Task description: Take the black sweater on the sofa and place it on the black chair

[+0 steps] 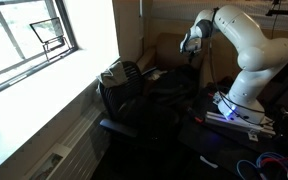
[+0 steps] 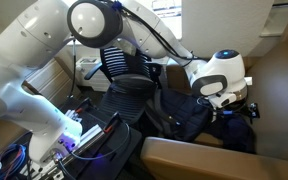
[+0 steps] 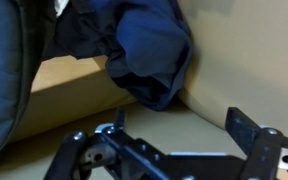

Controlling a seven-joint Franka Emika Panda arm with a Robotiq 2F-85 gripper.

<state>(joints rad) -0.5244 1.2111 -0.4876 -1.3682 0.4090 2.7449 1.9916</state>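
- The fingers (image 3: 246, 130) stood wide apart in the wrist view. Nothing was held between them, and only bare tan upholstery showed in the gap.
- The black sweater (image 3: 149, 55) lay on the sofa (image 3: 244, 60). It was bunched in rumpled folds against a tan upright panel, ahead of the fingers and apart from them.
- In an exterior view, the black sweater (image 2: 184, 118) was spread over the seat of the sofa (image 2: 199, 155). It lay between the black chair (image 2: 117, 62) and the white wrist housing of the arm (image 2: 219, 75).
- The wrist end of the arm hung close over one edge of the sweater. That view did not show whether the two touched, because the parts there were dark.
- The black chair stood just beside the sofa, with its ribbed back upright and facing the camera.
- In an exterior view, the arm (image 1: 249, 55) reached from its base over to the sofa (image 1: 167, 48), which stood behind the black chair (image 1: 124, 85).
- A bright window (image 1: 24, 40) stood to one side of the chair in that view. The sweater could be made out there as a dark heap on the sofa.
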